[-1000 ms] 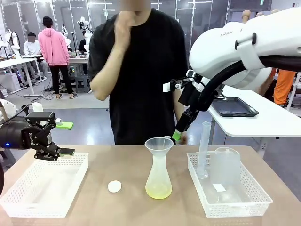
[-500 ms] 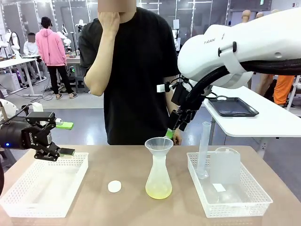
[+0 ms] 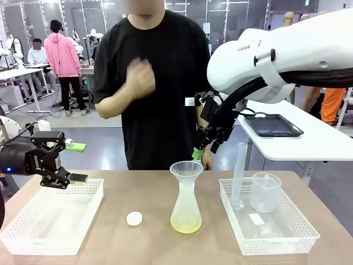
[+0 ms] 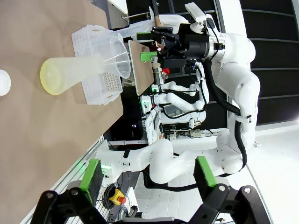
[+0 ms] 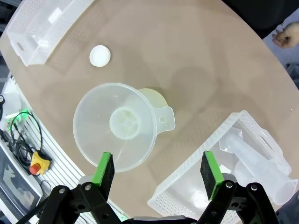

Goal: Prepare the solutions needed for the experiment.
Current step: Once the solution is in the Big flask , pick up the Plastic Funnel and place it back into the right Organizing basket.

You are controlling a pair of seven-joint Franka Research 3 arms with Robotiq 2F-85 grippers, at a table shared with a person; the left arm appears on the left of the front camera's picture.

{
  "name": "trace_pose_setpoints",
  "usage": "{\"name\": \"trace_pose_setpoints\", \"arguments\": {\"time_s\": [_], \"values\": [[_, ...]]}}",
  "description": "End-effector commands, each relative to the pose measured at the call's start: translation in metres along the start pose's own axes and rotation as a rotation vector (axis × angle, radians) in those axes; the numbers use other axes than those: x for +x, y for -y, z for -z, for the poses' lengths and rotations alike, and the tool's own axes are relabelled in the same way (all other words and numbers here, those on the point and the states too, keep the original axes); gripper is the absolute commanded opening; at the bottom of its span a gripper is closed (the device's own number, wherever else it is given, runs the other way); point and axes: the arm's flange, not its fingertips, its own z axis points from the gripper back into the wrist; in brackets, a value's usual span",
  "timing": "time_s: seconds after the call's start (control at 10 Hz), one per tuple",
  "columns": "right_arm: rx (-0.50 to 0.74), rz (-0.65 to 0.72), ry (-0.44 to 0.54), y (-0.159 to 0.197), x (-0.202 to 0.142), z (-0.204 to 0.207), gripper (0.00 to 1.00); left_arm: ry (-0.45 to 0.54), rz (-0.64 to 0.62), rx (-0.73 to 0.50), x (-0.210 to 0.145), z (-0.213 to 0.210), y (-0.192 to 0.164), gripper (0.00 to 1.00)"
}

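Though apart, two baskets point(image 3: 38, 245) point(image 3: 276, 245), one flask point(image 3: 186, 207).

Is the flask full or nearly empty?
Nearly empty: the flask stands upright with only a shallow yellow-green layer at its bottom, a funnel in its neck.

1. The right arm point(image 3: 287, 49) is a bulky white shell with a white strap round it, grey lettering, and black cables point(image 3: 249, 95) looping beneath.
2. The right pincer point(image 3: 203, 151) is black with green pads point(image 3: 197, 154) and a small white tag at its wrist.
3. The left pincer point(image 3: 77, 163) is black, with white lettering, bare linkage fingers, green pads and a blue light.
4. The person point(image 3: 160, 121) wears a black short-sleeved T-shirt point(image 3: 171, 61).
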Motion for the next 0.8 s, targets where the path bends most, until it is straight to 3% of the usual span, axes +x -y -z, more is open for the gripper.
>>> {"name": "trace_pose_setpoints", "arguments": {"time_s": [0.0, 0.4, 0.7], "values": [[-0.003, -0.035, -0.003, 0.001, -0.001, 0.001, 0.93, -0.005, -0.002, -0.014, 0.001, 0.000, 0.002, 1.00], [-0.063, 0.210, -0.076, -0.012, 0.000, 0.009, 0.93, -0.005, -0.002, -0.014, 0.001, 0.000, 0.002, 1.00], [-0.024, 0.289, -0.094, -0.012, -0.007, 0.022, 0.93, -0.005, -0.002, -0.014, 0.001, 0.000, 0.002, 1.00]]}}
